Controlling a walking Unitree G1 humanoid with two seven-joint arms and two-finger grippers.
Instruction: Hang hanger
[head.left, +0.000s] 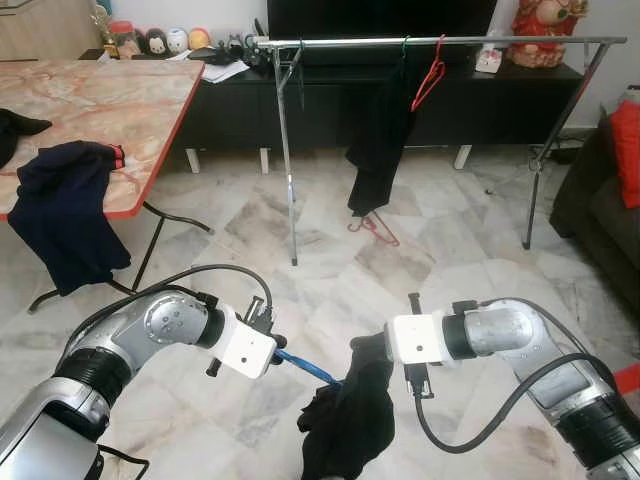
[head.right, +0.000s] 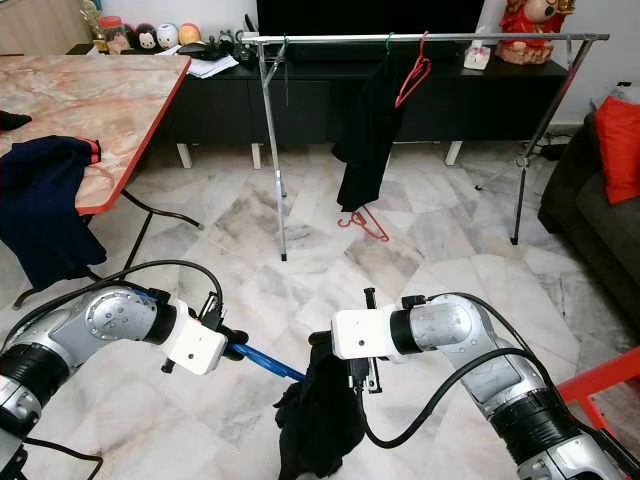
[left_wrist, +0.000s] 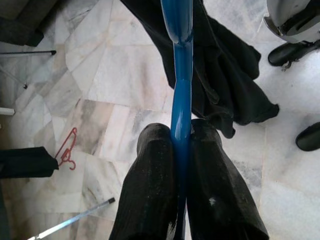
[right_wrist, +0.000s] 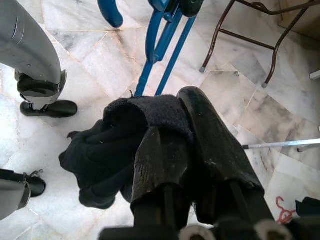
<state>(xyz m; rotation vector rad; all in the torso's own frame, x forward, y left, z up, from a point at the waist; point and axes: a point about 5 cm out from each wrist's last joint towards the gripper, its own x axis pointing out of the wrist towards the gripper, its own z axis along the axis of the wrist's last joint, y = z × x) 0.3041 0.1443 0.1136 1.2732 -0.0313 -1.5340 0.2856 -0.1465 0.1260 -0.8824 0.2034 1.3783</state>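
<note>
A: Where is the slim blue plastic hanger (left_wrist: 181, 75)?

B: Low in front of the robot, above the pale marble tile floor (head.left: 330, 270). It runs from the left gripper (left_wrist: 182, 150) across toward the right gripper (right_wrist: 177, 117).

A: How does the left gripper stand?

B: Its two black fingers (left_wrist: 150, 195) are pressed against the blue bar from both sides, pinching it. The hanger sticks out beyond the fingertips, into a limp black cloth garment (head.left: 345, 420).

A: And the right one?

B: Its fingers are closed on a fold of that same black garment, bunched between them. The rest of the cloth hangs down under the gripper, with the hanger's blue bars just beyond it.

A: Is the garment on the hanger?

B: The hanger end goes into the cloth; how far it is threaded, I cannot tell.

A: The rail?

B: A long silver metal clothes rack (head.left: 440, 42) stands well apart, across the floor, in front of a low black cabinet (head.left: 330, 105). On it hang a dark garment on a green hook (head.left: 378, 140) and an empty red wire hanger (head.left: 430, 75). Another red hanger on the floor (head.left: 375, 228) lies under the dark garment.

A: Anything else?

B: To the robot's left, a marble-patterned table with a red edge (head.left: 110, 110), with a navy jacket (head.left: 60, 205) draped over its edge. At the right, a dark sofa with a red cushion (head.left: 628, 150).
</note>
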